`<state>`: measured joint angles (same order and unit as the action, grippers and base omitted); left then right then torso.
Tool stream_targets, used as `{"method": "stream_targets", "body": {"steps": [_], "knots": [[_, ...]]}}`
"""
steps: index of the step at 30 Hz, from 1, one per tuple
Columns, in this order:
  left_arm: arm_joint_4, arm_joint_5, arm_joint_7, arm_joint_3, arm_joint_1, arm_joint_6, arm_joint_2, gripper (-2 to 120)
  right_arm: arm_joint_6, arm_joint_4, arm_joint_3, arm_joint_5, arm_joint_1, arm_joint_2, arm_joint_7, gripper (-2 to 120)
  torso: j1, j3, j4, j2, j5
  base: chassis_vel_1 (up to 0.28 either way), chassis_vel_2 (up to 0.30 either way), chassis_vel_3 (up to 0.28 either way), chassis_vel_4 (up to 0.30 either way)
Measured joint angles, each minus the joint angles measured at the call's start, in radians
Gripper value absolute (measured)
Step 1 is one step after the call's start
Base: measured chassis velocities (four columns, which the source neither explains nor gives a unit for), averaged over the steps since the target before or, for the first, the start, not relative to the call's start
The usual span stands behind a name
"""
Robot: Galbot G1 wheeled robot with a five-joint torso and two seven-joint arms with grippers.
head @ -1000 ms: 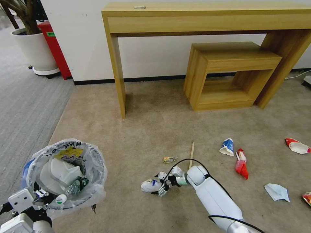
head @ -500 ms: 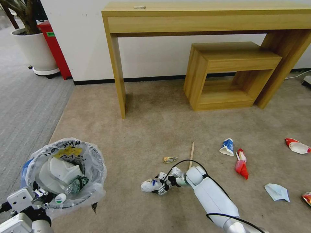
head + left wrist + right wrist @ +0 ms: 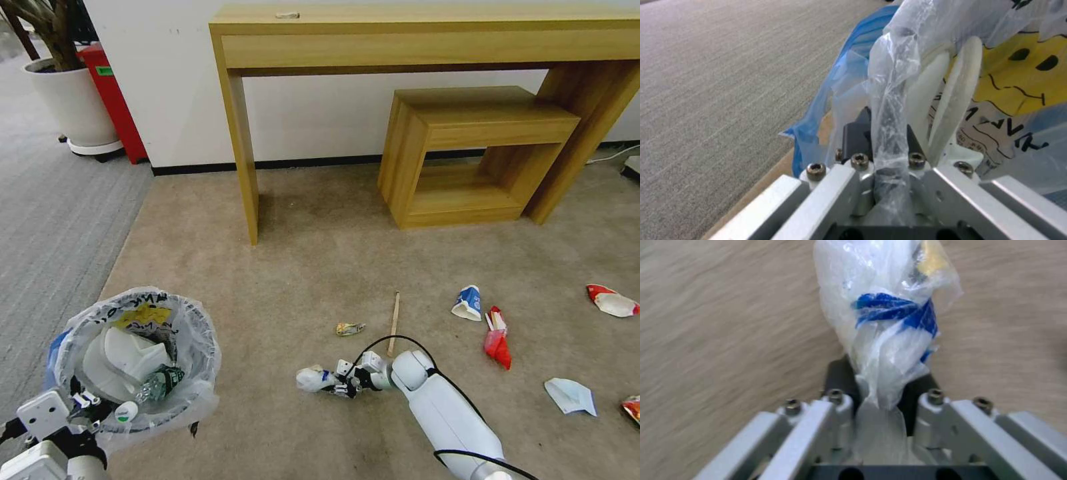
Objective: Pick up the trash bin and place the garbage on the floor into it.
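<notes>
the floor [image 3: 320, 233] is a wide beige carpet, and on it there is still litter: a wooden stick [image 3: 394, 323], a small wrapper [image 3: 349, 328], a blue-white cup [image 3: 467, 303], a red wrapper [image 3: 497, 339], a red-white cup [image 3: 612, 301] and a blue mask [image 3: 570, 395], all well apart from the bin. the trash bin [image 3: 193, 333] is at the robot's left side, held up by the left gripper [image 3: 83, 407], and inside it lie a white slipper [image 3: 120, 357] and a small bottle [image 3: 159, 381]. in the left wrist view the left gripper [image 3: 889, 156] is clenched on the twisted rim of the plastic liner [image 3: 891, 100], so the bin hangs from this grasp. the step in hand, as i judge it, is the picking of one more piece of garbage: the right gripper [image 3: 337, 385] is low over the carpet and grasps a crumpled white plastic bag with blue print [image 3: 312, 379]. in the right wrist view the bag [image 3: 887, 323] is pinched at its narrow end between the two dark pads [image 3: 838, 376], and most of it sticks out beyond the fingertips, toward the carpet. the next move calls for lifting this bag and carrying it across to the left, above the open mouth of the bin, before the grasp is loosened. the bag is light and loose, so i think it may slip or catch on the liner.
</notes>
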<state>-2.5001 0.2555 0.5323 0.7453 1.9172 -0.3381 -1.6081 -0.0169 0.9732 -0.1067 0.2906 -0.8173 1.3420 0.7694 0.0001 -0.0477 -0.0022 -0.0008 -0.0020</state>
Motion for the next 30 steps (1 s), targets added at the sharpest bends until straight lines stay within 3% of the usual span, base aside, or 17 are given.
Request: {"method": "stream_targets", "body": {"steps": [1, 4, 8, 9, 10, 12, 14, 18, 20, 24, 30], "knots": [[0.000, 0.000, 0.000, 0.000, 0.000, 0.000, 0.000, 0, 0.000, 0.000, 0.000, 0.000, 0.000, 0.000, 0.000, 15, 0.000, 0.000, 0.0000, 0.000, 0.0000, 0.000, 0.000, 0.000, 0.000], [0.000, -0.008, 0.000, -0.014, 0.002, 0.001, 0.000, 0, -0.016, 0.106, 0.025, -0.232, -0.044, -0.041, -0.103, 0, 0.000, 0.000, 0.0000, 0.000, 0.0002, 0.000, 0.000, 0.000, 0.000], [0.000, -0.007, 0.000, -0.024, 0.002, 0.001, 0.000, 0, -0.075, 0.182, 0.016, -0.344, -0.062, -0.071, -0.088, 0, 0.000, 0.000, 0.0001, 0.000, 0.0003, 0.000, 0.000, 0.000, 0.000], [0.000, 0.000, 0.000, -0.031, 0.002, -0.001, 0.000, 0, -0.122, 0.230, 0.011, -0.428, -0.070, -0.094, -0.066, 0, 0.000, 0.000, 0.0001, 0.000, 0.0000, 0.000, 0.000, 0.000, 0.000], [0.000, 0.000, 0.000, -0.031, 0.002, -0.001, 0.000, 0, -0.122, 0.230, 0.011, -0.428, -0.070, -0.094, -0.066, 0, 0.000, 0.000, 0.0001, 0.000, 0.0000, 0.000, 0.000, 0.000, 0.000], [0.000, 0.020, 0.001, -0.040, -0.002, -0.009, 0.000, 0, -0.169, 0.319, 0.011, -0.618, -0.082, -0.134, -0.015, 0, 0.000, 0.000, 0.0000, 0.000, 0.0001, 0.000, 0.000, 0.000, 0.000], [0.000, 0.026, 0.002, -0.042, -0.003, -0.012, 0.000, 0, -0.178, 0.340, 0.011, -0.666, -0.083, -0.143, 0.005, 0, 0.000, 0.000, 0.0000, 0.000, 0.0000, 0.000, 0.000, 0.000, 0.000], [0.000, 0.052, 0.003, -0.066, -0.012, -0.027, 0.000, 0, -0.197, 0.435, 0.014, -0.868, -0.083, -0.166, 0.172, 0, 0.000, 0.000, -0.0001, 0.000, -0.0001, 0.000, 0.000, 0.000, 0.000], [0.004, 0.020, -0.004, -0.101, -0.014, -0.024, 0.001, 0, -0.197, 0.477, 0.048, -0.977, -0.067, -0.156, 0.235, 0, 0.000, 0.000, -0.0001, 0.000, 0.0001, 0.000, 0.000, 0.000, 0.000], [0.038, -0.028, -0.014, -0.158, -0.023, -0.011, 0.001, 0, -0.186, 0.501, 0.152, -1.099, -0.004, -0.109, 0.239, 0, 0.000, 0.000, 0.0000, 0.000, -0.0001, 0.000, 0.000, 0.000, 0.000], [0.078, -0.064, -0.022, -0.197, -0.038, 0.000, 0.000, 0, -0.173, 0.480, 0.275, -1.152, 0.126, -0.044, 0.211, 0, 0.000, 0.000, 0.0003, 0.000, -0.0002, 0.000, 0.000, 0.000, 0.000]]}}
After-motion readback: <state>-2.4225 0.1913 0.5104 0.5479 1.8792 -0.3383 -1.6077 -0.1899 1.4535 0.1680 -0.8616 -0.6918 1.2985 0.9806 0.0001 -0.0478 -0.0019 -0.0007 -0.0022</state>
